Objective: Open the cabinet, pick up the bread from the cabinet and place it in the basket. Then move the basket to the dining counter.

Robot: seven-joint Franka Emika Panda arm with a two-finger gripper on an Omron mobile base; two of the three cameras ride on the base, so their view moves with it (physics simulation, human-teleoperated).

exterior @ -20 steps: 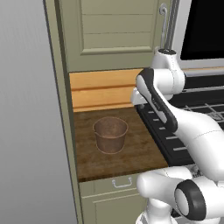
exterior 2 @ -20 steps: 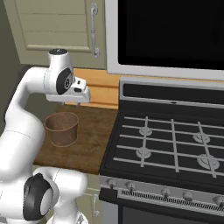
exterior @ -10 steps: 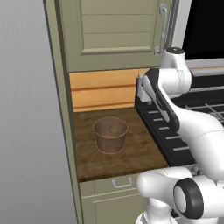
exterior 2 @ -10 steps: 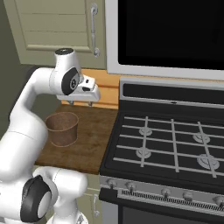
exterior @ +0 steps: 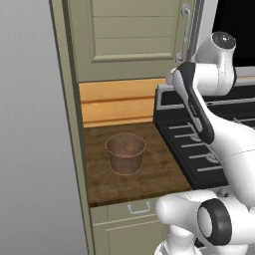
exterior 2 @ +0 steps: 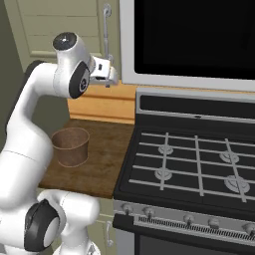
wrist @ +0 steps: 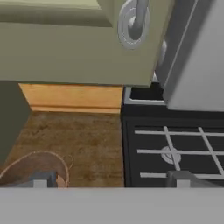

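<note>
Hand (exterior 2: pixel 109 78) raised just below the lower end of the long curved grey bar handle (exterior: pixel 186 31), fingers spread wide with nothing between them. Tall olive-beige slatted cabinet (exterior: pixel 132 37) door shut. Below it, short dark wood-grain surface (exterior: pixel 159 172) backed by a light orange wooden panel (exterior: pixel 117 103). Small round brown bucket-shaped basket (exterior: pixel 125 152) stands upright near the surface's left edge, well below the hand. Black gas stove (exterior 2: pixel 199 164) abuts the surface's right edge; grey wall (exterior: pixel 35 149) closes the left. Bare wood in front of and right of the basket.
</note>
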